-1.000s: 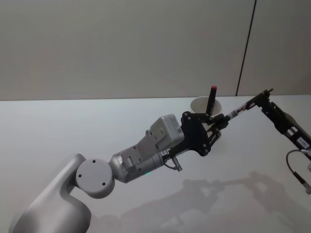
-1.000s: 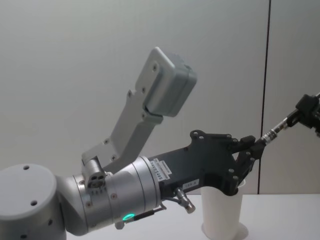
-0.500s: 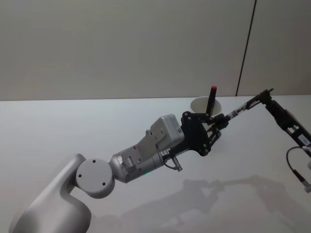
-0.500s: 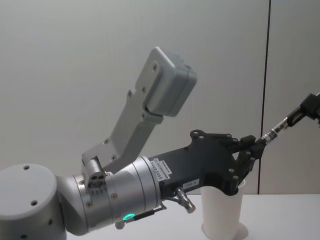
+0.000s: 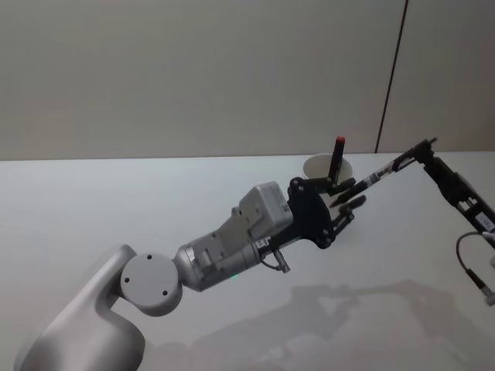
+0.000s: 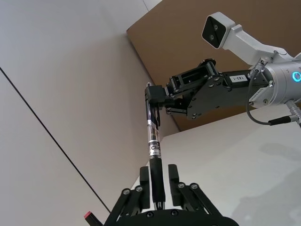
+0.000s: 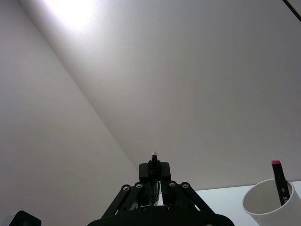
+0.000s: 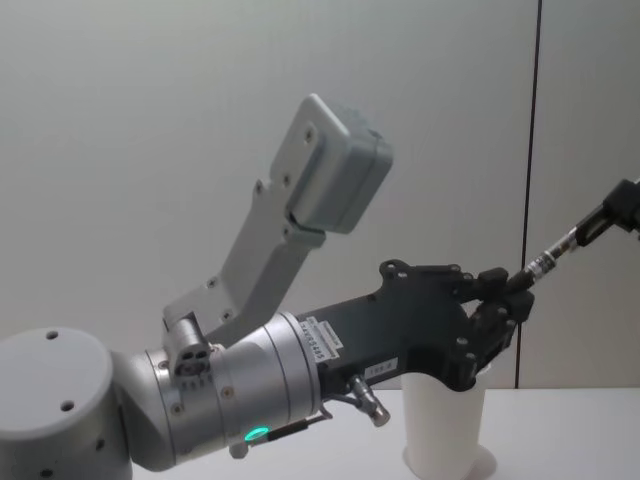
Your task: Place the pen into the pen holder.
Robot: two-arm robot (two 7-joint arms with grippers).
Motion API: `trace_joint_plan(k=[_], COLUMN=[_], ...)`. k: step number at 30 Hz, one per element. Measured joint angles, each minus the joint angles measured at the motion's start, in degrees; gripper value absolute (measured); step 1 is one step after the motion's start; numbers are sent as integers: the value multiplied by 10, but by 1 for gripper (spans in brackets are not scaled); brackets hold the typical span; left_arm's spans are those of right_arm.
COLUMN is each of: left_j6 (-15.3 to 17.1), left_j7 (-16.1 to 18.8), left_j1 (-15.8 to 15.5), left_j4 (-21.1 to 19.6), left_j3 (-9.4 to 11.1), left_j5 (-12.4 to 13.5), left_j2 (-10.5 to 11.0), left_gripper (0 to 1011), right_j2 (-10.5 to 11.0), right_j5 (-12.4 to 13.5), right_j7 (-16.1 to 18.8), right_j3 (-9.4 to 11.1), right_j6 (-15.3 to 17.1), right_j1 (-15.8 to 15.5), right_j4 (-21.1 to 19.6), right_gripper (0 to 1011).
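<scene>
The pen [image 5: 383, 173] hangs slanted in the air above the table, its upper end pinched in my right gripper [image 5: 418, 150], which is shut on it. The pen's lower end lies between the fingers of my left gripper [image 5: 352, 193], which stand open around it; in the left wrist view a small gap shows beside the pen [image 6: 154, 141]. The pen holder [image 5: 319, 167], a white paper cup, stands just behind and below the left gripper [image 8: 505, 290], with a red-capped black marker [image 5: 339, 157] upright in it. The right wrist view has the pen holder [image 7: 268, 207] low at one side.
The white table [image 5: 116, 201] stretches wide to the left and front of the cup. My left arm's grey forearm [image 5: 232, 247] reaches across the middle. A plain wall with a dark vertical seam [image 5: 390, 77] stands behind.
The left gripper's fingers have spread apart off the pen's lower end. The right gripper, still holding the pen's top, has drifted slightly to the right.
</scene>
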Motion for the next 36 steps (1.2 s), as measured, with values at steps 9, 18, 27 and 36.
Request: trace_joint_plan(k=[9,18,27,36], left_j6=[0,0,0,0], left_j7=[0,0,0,0], left_j1=[0,0,0,0], left_j4=[0,0,0,0], left_j3=[0,0,0,0], left_j5=[0,0,0,0], left_j2=[0,0,0,0], left_gripper=[497,777,1003,1003], right_j2=[2,6,16,25], right_j5=[-1,-20,-55,-93], right_j7=[-1,0,4,4], right_j3=[-3,-5,-2,4], right_j6=[-4,-17,-37,-54], right_j1=[0,4,20,45], right_j4=[-1,-2,5,23], right_gripper=[129,129,129,129])
